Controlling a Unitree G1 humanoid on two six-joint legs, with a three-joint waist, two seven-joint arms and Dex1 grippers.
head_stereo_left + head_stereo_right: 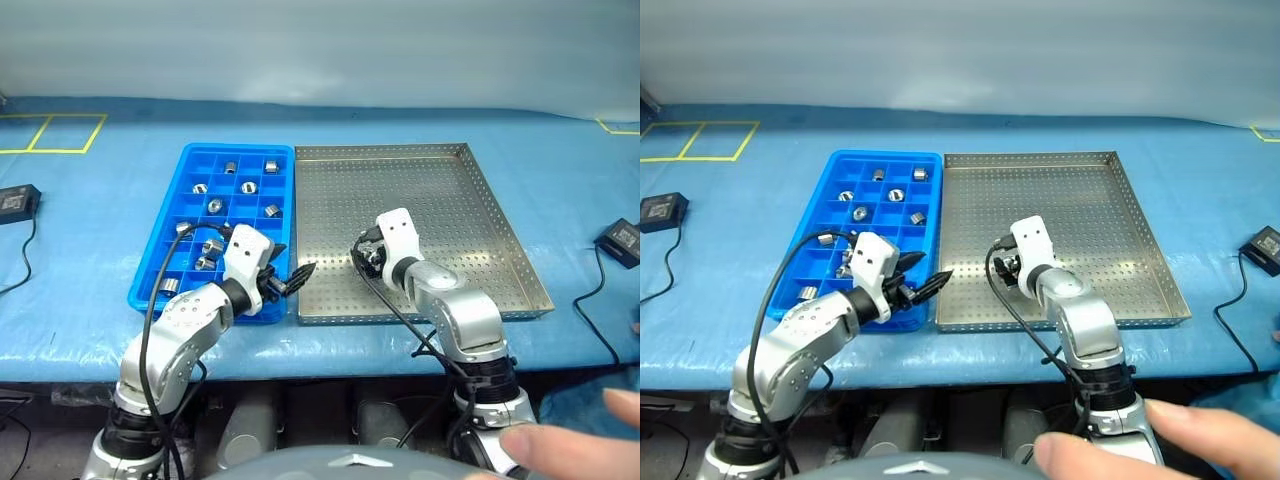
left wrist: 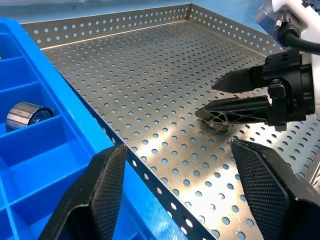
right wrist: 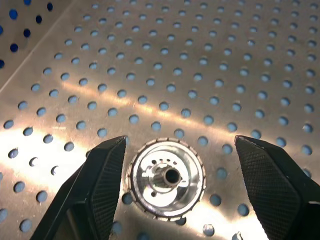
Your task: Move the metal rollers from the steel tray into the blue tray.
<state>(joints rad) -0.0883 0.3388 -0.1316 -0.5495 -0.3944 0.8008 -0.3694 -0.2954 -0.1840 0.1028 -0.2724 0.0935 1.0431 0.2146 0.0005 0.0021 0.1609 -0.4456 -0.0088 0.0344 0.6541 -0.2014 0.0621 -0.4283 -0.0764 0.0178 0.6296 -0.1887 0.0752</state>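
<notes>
Right wrist view: right gripper [image 3: 172,190] jaws spread wide around a shiny round metal roller [image 3: 167,178] on the perforated steel tray [image 3: 200,75], gripping nothing; left gripper [image 2: 175,192] jaws also wide, empty.

I'm seeing a silver-grey steel tray [image 1: 480,220] dotted with holes, a bright blue tray [image 1: 175,265], shiny silver rollers [image 1: 249,187], black fingers [image 2: 107,185].

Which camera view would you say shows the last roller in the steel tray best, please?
The right wrist view: the roller stands end-up between the right gripper's open fingers. In the left wrist view that gripper mostly hides it; from the head views I cannot make it out.
</notes>
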